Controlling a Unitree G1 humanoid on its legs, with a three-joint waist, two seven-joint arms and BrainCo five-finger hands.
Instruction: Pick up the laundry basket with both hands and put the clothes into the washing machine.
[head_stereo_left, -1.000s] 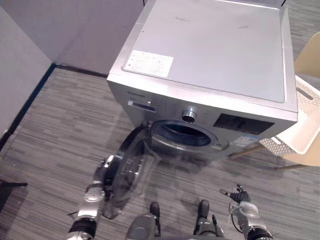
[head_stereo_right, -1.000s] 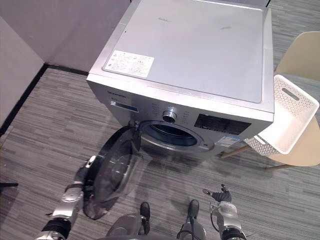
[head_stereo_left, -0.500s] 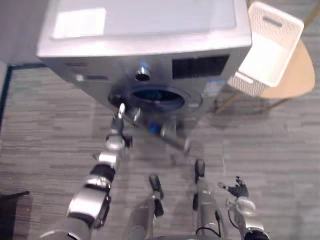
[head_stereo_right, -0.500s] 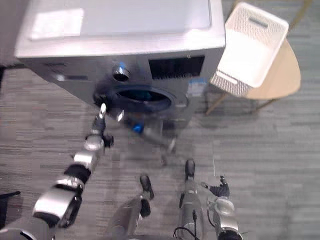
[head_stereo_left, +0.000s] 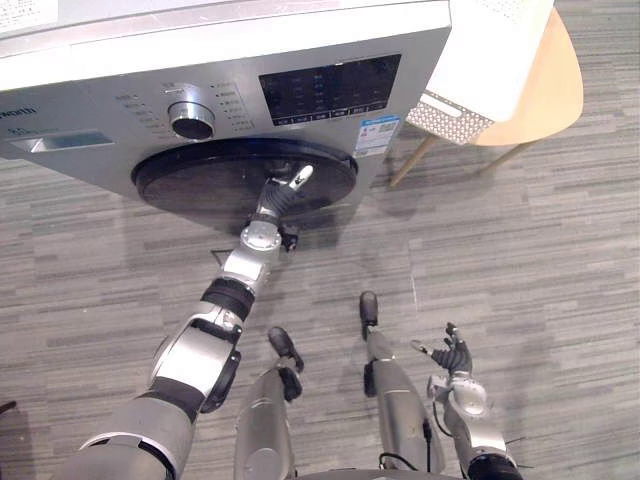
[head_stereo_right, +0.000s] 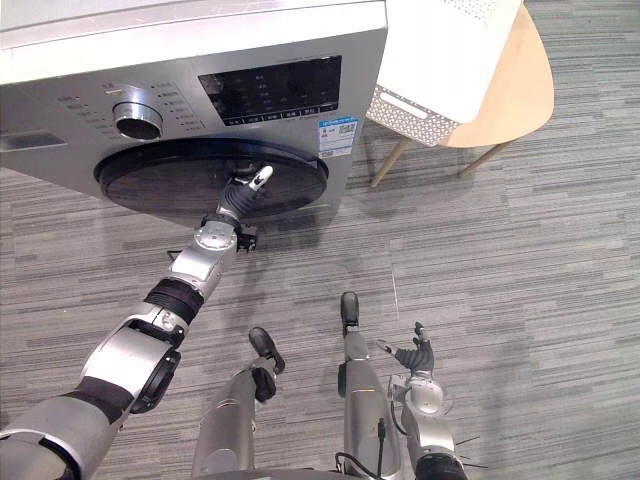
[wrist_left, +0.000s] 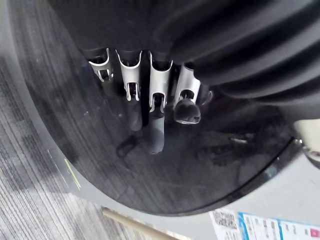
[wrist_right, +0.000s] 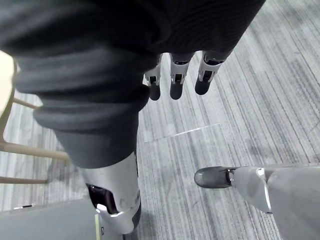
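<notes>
Both open, the left robot hand (head_stereo_left: 280, 195) is pressed to the dark round glass door (head_stereo_left: 190, 180) of the silver washing machine (head_stereo_left: 90, 75) and the right robot hand (head_stereo_left: 455, 358) hangs empty. The white perforated plastic laundry basket (head_stereo_left: 485, 50) is perched on a pale wooden chair (head_stereo_left: 555, 90); loading is likely blocked by the shut door.

Silver-grey washing machine (head_stereo_left: 120, 70) at 11 o'clock, a front loader. Round dark door (head_stereo_left: 200, 185) low on its front, pushed shut. Round knob (head_stereo_left: 191, 120) just above the door, dark screen (head_stereo_left: 330, 90) beside the knob. White laundry basket (head_stereo_left: 485, 50) at 1 o'clock, just beside the machine, sitting on a light wooden seat (head_stereo_left: 555, 85). Lots of little holes in its side, one long handle slot near the rim.
</notes>
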